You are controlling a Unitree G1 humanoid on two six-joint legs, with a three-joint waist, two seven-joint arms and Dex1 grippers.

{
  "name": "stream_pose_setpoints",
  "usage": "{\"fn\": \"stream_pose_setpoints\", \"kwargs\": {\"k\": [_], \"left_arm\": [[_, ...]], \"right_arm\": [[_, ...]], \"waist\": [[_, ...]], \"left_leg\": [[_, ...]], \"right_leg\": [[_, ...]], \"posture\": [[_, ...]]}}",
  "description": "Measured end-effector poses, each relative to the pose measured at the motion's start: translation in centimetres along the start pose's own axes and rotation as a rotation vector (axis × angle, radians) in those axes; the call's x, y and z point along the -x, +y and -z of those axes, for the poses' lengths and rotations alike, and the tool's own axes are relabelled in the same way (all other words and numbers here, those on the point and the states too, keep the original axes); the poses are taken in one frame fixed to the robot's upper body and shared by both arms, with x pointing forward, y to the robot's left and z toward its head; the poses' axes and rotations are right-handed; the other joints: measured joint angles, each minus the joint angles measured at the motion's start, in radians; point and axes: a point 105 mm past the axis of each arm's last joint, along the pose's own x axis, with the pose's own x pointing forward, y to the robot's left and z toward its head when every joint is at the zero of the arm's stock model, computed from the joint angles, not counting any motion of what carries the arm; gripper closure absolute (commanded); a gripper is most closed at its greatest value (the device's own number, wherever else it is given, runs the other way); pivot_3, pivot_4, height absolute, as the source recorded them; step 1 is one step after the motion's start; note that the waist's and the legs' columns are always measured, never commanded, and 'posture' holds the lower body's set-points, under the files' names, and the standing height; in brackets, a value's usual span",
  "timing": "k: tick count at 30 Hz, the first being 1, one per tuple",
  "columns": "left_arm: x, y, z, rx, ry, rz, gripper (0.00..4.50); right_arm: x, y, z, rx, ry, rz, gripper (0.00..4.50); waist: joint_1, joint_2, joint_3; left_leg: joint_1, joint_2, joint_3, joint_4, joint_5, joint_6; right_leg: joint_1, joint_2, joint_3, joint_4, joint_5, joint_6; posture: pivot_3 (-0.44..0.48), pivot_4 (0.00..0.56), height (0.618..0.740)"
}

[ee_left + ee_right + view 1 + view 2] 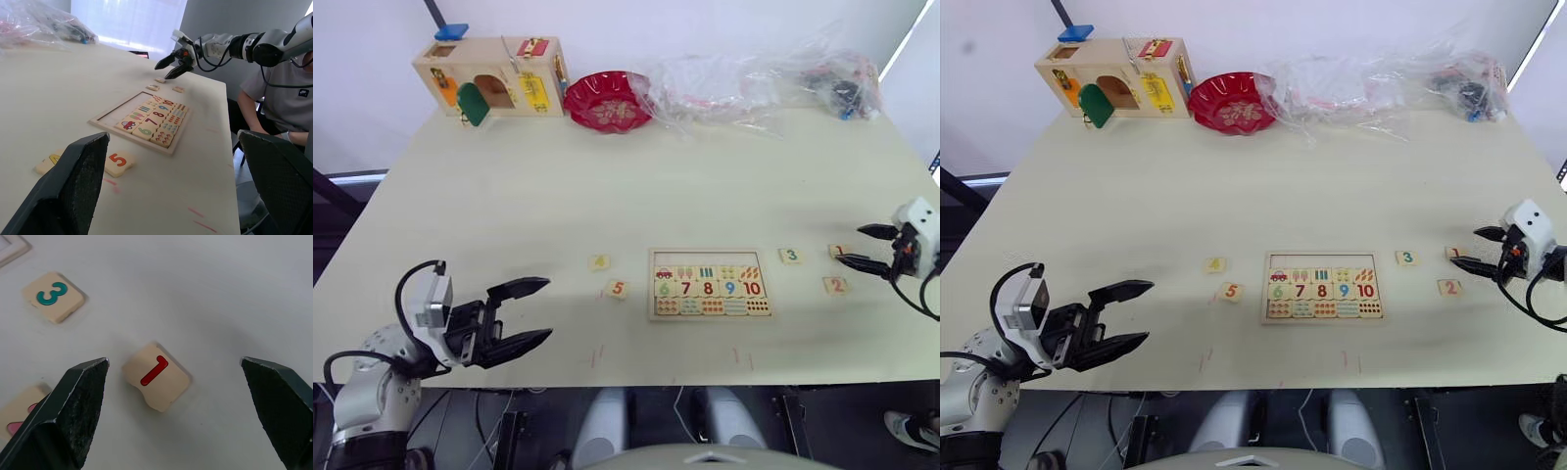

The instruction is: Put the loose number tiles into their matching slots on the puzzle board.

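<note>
**Right gripper lines up on tile 1; board's top row waits empty**

The table [509,206] carries everything, and the puzzle board [710,284] lies flat near its front edge, between the two arms, so either one can reach it. Its lower rows are filled, with 6 to 10 seated; the slots [710,260] along the top edge stand bare, which is why five tiles lie loose around it.

Those tiles are split by side. Tile 4 [599,262] and tile 5 [618,289] rest just to the board's left, near the left gripper [527,318]. That gripper hangs well above the table's front corner with fingers spread and nothing between them, seemingly parked out of the way.

Tile 3 [790,256], tile 1 [155,376] and tile 2 [835,285] lie to the board's right. The right gripper [178,382] hovers over tile 1, fingers wide apart and straddling it without touching, the tile sitting between the tips in the wrist view. That looks like a pre-grasp: starting with the tile nearest this arm.

The tile sits turned at an angle, so it will probably need squaring up before it drops into the leftmost slot.
</note>
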Motion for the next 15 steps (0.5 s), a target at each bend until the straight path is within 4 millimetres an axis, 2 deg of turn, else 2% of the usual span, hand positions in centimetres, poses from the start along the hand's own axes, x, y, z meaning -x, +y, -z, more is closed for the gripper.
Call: {"fn": "stream_pose_setpoints", "kwargs": {"k": [10,13,14,15], "left_arm": [[0.26,-0.20,0.37,0.000,-0.012,-0.026,0.03],[0.26,-0.20,0.36,-0.003,-0.012,-0.027,0.00],[0.27,-0.21,0.36,-0.003,-0.011,-0.027,0.00],[0.28,-0.21,0.37,-0.003,-0.011,-0.027,0.00]], "right_arm": [[-0.84,0.17,0.59,-0.036,0.002,-0.015,0.00],[-0.90,0.25,0.61,-0.037,0.001,-0.021,0.82],[-0.90,0.28,0.60,-0.037,0.001,-0.024,1.27],[-0.91,0.30,0.60,-0.037,0.000,-0.025,1.27]], "waist": [[-0.015,0.000,0.000],[-0.016,0.000,0.000],[-0.016,0.000,0.000],[-0.016,0.000,0.000]], "left_leg": [[0.000,0.000,-0.002,0.000,0.000,0.000],[0.000,0.000,-0.002,0.000,0.000,0.000],[0.000,0.000,-0.002,0.000,0.000,0.000],[0.000,0.000,-0.002,0.000,0.000,0.000]], "right_leg": [[0.000,-0.001,0.000,0.000,0.000,0.000],[0.000,-0.001,0.000,0.001,0.000,0.000],[0.000,-0.001,0.000,0.001,0.000,0.000],[0.000,-0.001,0.000,0.001,0.000,0.000]], "posture": [[0.000,0.150,0.740],[0.000,0.150,0.740],[0.000,0.150,0.740],[0.000,0.150,0.740]]}}
